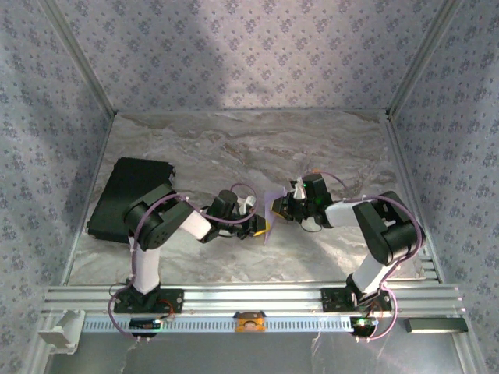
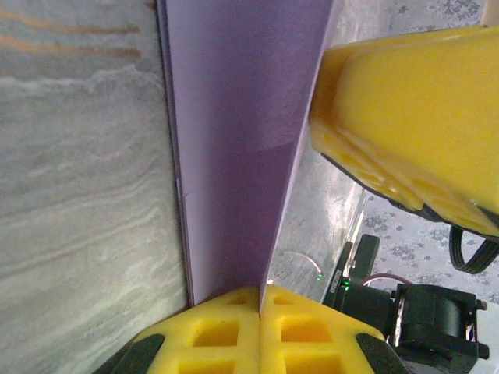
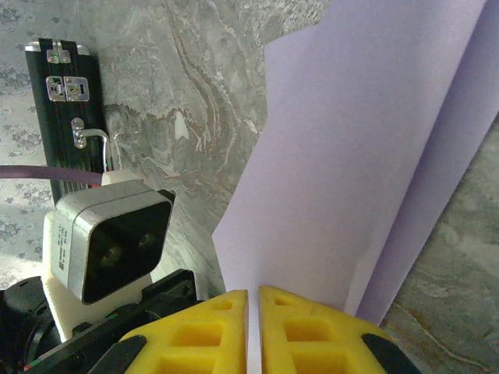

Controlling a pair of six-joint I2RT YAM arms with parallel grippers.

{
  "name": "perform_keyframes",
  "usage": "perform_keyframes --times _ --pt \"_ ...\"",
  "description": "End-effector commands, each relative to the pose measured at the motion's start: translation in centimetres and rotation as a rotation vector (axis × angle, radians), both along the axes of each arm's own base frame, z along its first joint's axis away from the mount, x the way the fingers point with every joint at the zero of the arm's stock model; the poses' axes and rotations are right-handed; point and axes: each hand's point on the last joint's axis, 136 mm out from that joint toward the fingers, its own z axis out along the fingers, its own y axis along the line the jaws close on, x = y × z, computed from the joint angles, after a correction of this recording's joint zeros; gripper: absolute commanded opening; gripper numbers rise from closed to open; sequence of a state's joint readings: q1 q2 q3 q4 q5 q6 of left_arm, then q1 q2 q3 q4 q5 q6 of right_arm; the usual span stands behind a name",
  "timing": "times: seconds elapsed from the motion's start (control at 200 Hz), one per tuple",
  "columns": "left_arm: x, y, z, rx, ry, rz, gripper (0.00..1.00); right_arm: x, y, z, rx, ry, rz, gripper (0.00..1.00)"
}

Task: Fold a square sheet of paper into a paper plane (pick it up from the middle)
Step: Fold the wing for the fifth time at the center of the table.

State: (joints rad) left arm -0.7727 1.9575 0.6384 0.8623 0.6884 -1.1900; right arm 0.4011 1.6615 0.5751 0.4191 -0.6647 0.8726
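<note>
The pale lavender sheet of paper [image 1: 270,212] hangs upright in the air over the middle of the table, folded into layers with a crease and slanted edges. My left gripper [image 1: 260,226] comes at it from the left. In the left wrist view the paper [image 2: 242,140] runs up from my left gripper [image 2: 260,292], whose yellow pads are shut on its lower edge. My right gripper [image 1: 282,209] meets it from the right. In the right wrist view the paper [image 3: 351,156] rises from my right gripper [image 3: 253,294], slightly open around an edge. One right fingertip [image 2: 413,117] presses the sheet.
A black rectangular case [image 1: 129,195] lies at the table's left side, also seen as the black case [image 3: 62,101] behind the left wrist camera [image 3: 109,241]. The marbled table [image 1: 257,148] is walled on three sides. An aluminium rail [image 1: 249,300] runs along the near edge.
</note>
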Motion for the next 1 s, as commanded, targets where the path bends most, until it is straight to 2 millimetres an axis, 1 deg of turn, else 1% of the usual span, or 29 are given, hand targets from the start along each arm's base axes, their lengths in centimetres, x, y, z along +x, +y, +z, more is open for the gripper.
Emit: perform_keyframes --times 0.0,0.14,0.24,0.415,0.74,0.855,0.994 --pt "-0.4 1.4 -3.5 0.090 0.065 0.035 0.00 0.9 0.3 0.6 0.019 -0.031 0.013 0.13" --pt "-0.3 1.6 -3.8 0.101 0.083 0.041 0.00 1.1 0.3 0.5 0.016 -0.028 0.008 0.13" --pt "-0.4 1.9 -4.5 0.126 0.111 0.041 0.00 1.1 0.3 0.3 0.016 -0.023 0.013 0.13" --pt "-0.5 1.8 -4.6 0.128 0.124 0.039 0.00 1.3 0.4 -0.1 0.015 -0.012 0.012 0.13" --pt "-0.7 2.4 -5.6 0.173 0.164 0.046 0.00 1.3 0.4 -0.9 0.007 0.008 0.011 0.14" --pt "-0.7 2.6 -6.0 0.188 0.175 0.050 0.00 1.3 0.2 -1.8 -0.012 0.030 0.005 0.13" --pt "-0.8 2.6 -6.2 0.194 0.179 0.051 0.00 0.9 -0.5 -3.4 -0.064 0.084 -0.022 0.12"
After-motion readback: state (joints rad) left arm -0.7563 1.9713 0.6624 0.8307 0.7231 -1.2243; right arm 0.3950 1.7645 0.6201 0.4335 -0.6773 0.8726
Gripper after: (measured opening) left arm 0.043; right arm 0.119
